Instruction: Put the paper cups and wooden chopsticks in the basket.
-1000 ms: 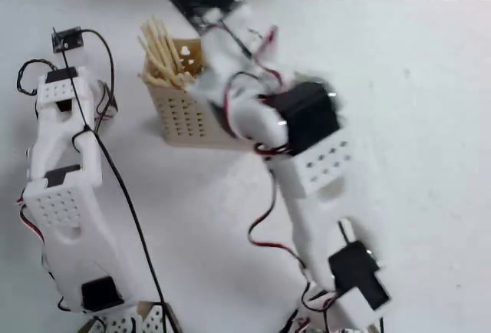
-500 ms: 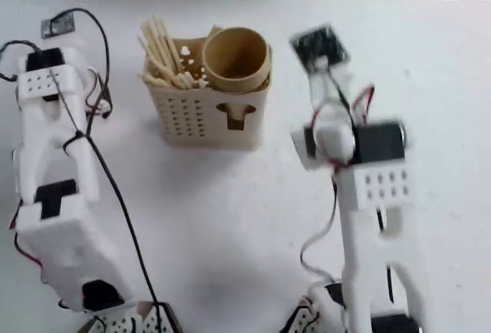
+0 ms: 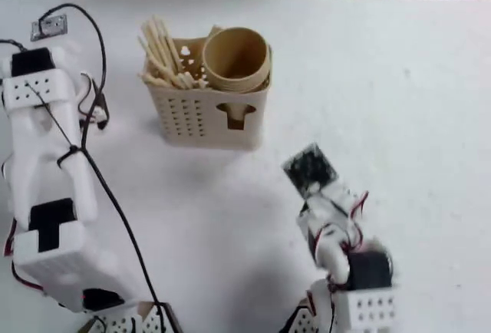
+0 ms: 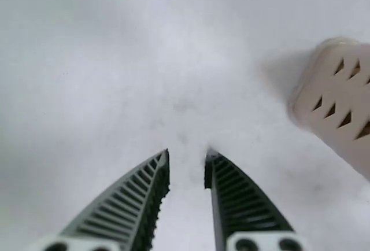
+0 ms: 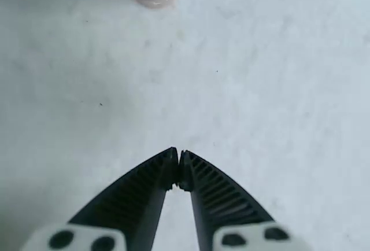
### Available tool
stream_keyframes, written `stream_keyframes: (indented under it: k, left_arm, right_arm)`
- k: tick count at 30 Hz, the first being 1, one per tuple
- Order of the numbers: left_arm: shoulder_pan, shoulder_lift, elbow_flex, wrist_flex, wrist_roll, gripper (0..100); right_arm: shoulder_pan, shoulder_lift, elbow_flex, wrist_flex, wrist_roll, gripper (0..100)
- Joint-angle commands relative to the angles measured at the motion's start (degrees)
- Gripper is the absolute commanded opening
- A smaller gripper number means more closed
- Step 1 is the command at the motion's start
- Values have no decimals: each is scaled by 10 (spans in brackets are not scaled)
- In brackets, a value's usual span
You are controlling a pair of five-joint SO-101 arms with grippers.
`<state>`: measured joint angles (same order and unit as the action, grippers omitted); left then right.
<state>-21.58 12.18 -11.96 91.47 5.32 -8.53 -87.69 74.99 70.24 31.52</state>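
One arm (image 3: pixel 337 229), the right, has retreated from the basket (image 3: pixel 192 122) (paper cup (image 3: pixel 235 57) inside).

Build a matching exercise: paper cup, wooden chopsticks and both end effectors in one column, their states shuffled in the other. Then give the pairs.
Column one
1. paper cup
2. wooden chopsticks
3. left end effector
4. right end effector

Column two
A. shut, holding nothing
B. leaning bundle in the basket
C. open a little, holding nothing
D. upright, mouth up, in the basket

Pairs: 1-D, 2-B, 3-C, 4-A
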Motion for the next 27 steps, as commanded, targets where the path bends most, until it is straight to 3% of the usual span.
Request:
stream_keyframes:
  k: [1, 11, 21, 27]
  left_arm:
    - [3, -70, 114, -108, -7, 116]
    - [6, -347, 524, -381, -77, 116]
    - [4, -648, 891, -675, -115, 120]
    - [4, -791, 1044, -770, -115, 120]
  right_arm:
    - [5, -153, 63, 30, 5, 21]
    - [5, -151, 83, 52, 9, 18]
    - [5, -155, 219, 21, 9, 19]
    - [4, -154, 219, 30, 9, 18]
